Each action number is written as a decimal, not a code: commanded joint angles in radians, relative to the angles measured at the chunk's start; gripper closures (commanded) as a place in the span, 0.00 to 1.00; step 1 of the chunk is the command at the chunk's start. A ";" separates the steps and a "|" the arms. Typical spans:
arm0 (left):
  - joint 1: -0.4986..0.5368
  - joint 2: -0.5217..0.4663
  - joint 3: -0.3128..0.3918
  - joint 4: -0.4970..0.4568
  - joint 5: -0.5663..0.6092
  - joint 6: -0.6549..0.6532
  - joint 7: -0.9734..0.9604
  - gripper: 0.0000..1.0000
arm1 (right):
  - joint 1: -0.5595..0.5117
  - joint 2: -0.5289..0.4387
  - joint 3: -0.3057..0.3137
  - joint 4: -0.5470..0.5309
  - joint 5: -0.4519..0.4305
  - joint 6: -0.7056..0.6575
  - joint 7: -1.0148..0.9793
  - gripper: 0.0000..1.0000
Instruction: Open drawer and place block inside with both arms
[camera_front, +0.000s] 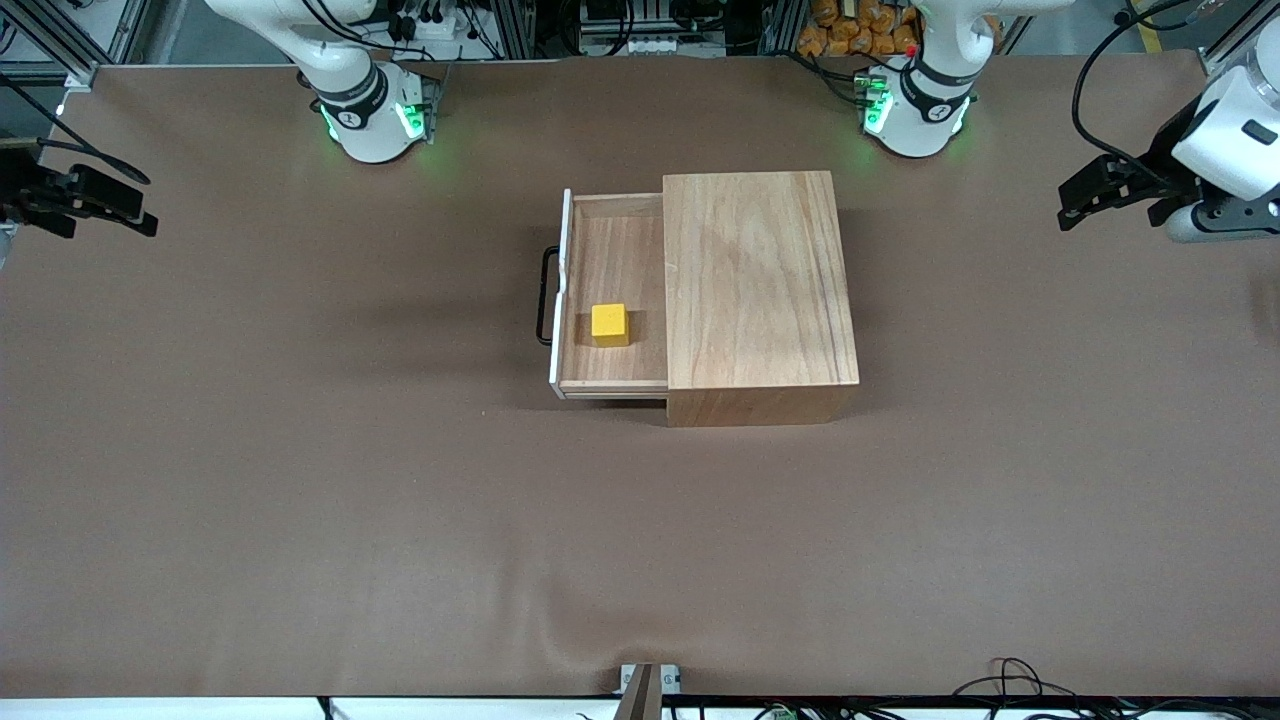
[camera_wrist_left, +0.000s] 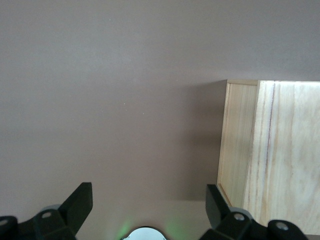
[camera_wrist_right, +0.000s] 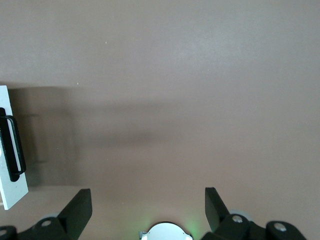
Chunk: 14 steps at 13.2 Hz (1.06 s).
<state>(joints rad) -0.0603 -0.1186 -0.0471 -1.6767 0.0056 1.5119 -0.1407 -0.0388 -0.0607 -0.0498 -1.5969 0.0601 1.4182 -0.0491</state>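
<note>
Resting inside open drawer (camera_front: 612, 290): yellow block (camera_front: 609, 324); placing looks done; left gripper (camera_front: 1095, 195) and right gripper (camera_front: 95, 205) spread, empty, parked at table ends; next move likely none, or pushing drawer shut.

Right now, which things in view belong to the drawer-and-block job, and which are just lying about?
Job:
- drawer, pulled open
- block, in the drawer
- cabinet
- left gripper, open, waiting over the table's left-arm end
- right gripper, open, waiting over the right-arm end

Lying about:
- orange items, past the table edge
- cables
</note>
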 joint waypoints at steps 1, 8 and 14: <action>0.007 -0.035 -0.004 -0.005 0.002 0.010 0.007 0.00 | -0.027 -0.024 0.018 -0.011 -0.019 -0.007 -0.011 0.00; 0.005 -0.029 -0.007 0.012 0.002 0.007 0.001 0.00 | -0.024 -0.018 0.021 -0.012 -0.026 0.002 -0.008 0.00; 0.005 -0.030 -0.008 0.009 0.002 0.007 0.006 0.00 | -0.026 -0.014 0.019 -0.014 -0.026 0.004 -0.008 0.00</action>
<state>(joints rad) -0.0595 -0.1394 -0.0481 -1.6678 0.0056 1.5133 -0.1407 -0.0457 -0.0624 -0.0459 -1.5979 0.0528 1.4183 -0.0491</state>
